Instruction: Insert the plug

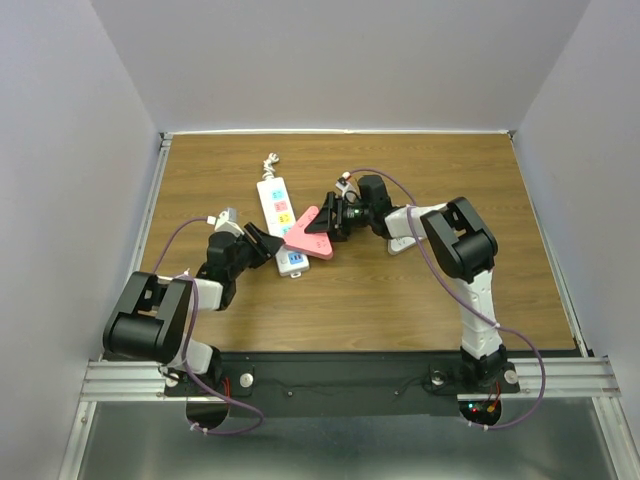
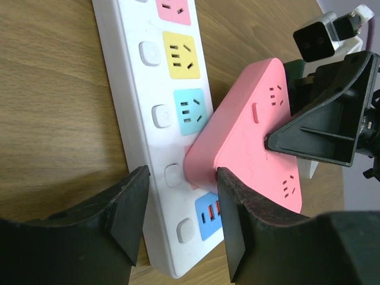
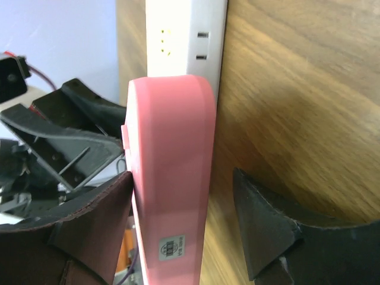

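A white power strip (image 1: 275, 205) with coloured sockets lies on the wooden table. A pink triangular plug adapter (image 1: 310, 238) sits on its near end, over a socket beside the blue USB panel (image 2: 208, 217). How deep it is seated is hidden. My left gripper (image 2: 181, 225) is open and straddles the strip's (image 2: 136, 89) near end, with its right finger against the adapter (image 2: 255, 136). My right gripper (image 3: 184, 219) is open around the adapter (image 3: 172, 166). Its left finger touches the adapter's face and its right finger stands apart.
The strip's white cord (image 1: 270, 160) lies bundled at the strip's far end. The two grippers (image 1: 265, 243) (image 1: 322, 218) face each other closely across the adapter. Grey walls enclose the table on three sides.
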`<state>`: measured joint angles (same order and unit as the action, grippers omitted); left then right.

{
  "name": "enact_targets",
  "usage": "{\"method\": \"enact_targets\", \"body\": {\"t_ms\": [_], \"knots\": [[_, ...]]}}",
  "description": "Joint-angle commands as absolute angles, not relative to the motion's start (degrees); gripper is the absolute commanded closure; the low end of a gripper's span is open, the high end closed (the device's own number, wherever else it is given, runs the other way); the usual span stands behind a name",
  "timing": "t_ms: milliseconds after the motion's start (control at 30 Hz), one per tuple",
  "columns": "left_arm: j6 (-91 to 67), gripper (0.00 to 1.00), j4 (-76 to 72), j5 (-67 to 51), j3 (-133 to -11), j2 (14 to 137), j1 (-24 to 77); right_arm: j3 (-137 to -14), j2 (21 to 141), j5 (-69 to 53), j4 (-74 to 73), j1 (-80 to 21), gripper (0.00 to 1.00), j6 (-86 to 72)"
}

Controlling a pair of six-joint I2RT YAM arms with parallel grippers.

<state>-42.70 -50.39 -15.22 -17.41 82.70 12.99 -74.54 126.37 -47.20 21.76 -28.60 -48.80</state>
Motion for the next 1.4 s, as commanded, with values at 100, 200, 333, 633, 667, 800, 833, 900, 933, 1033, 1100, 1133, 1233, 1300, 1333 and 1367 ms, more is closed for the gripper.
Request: {"method": "enact_targets", "body": {"t_ms": [100,200,333,633,667,800,833,900,933,1033,1100,1133,1233,1300,1333,1367], "knots": [[-40.25,0.43,-44.21,-16.87,-16.53,87.1,13.27,-74.18,127.18,-41.66,16.26,-29.35,0.28,-43.16],[-39.99,0.44,-45.26,-17.05,-16.17,87.8,13.36,-74.0,127.0,-40.7,14.95,-29.36,0.28,-41.49],[-39.46,0.44,-45.35,-16.61,-16.43,88.42,13.71,-75.32,126.91,-36.75,8.82,-29.44,0.28,-37.36],[-38.85,0.43,-44.91,-16.35,-16.61,87.63,13.89,-75.32,125.42,-35.68,6.24,-29.44,0.27,-34.19],[-38.67,0.43,-44.83,-16.43,-16.61,87.02,13.89,-75.5,125.16,-35.94,6.24,-29.36,0.27,-34.1],[-38.67,0.41,-42.81,-16.09,-17.31,85.61,13.89,-76.29,123.58,-37.09,6.24,-29.44,0.26,-34.45],[-38.67,0.39,-41.76,-15.74,-17.4,84.56,13.89,-76.38,122.36,-37.09,6.24,-29.44,0.22,-34.54],[-38.76,0.38,-40.44,-15.21,-17.66,83.41,13.89,-76.29,120.86,-36.57,6.15,-29.36,0.21,-34.37],[-38.59,0.37,-39.3,-14.6,-18.19,82.8,13.89,-76.29,119.37,-36.39,5.98,-29.36,0.18,-34.28],[-37.8,0.35,-35.52,-12.75,-19.42,80.16,13.89,-76.2,117.25,-35.42,4.75,-29.44,0.12,-33.66],[-36.74,0.33,-32.44,-11.17,-19.95,77.79,13.89,-75.68,115.41,-34.81,4.22,-29.36,0.07,-33.31],[-36.65,0.31,-31.39,-10.64,-20.3,76.04,13.89,-75.33,114.79,-34.37,3.7,-29.36,0.06,-33.22],[-36.21,0.3,-28.66,-9.23,-20.57,73.48,13.89,-74.18,112.51,-33.22,3.08,-29.36,0.05,-32.43],[-35.34,0.29,-26.46,-8.35,-20.83,70.41,13.89,-73.13,110.76,-33.57,3.08,-29.44,0.05,-32.26],[-34.9,0.28,-25.93,-8.09,-20.92,69.36,13.89,-72.78,110.05,-33.75,3.08,-29.36,0.05,-32.17],[-34.46,0.28,-24.88,-7.74,-21.0,66.91,13.89,-72.43,109.17,-33.75,2.99,-29.44,0.05,-32.08]]}}
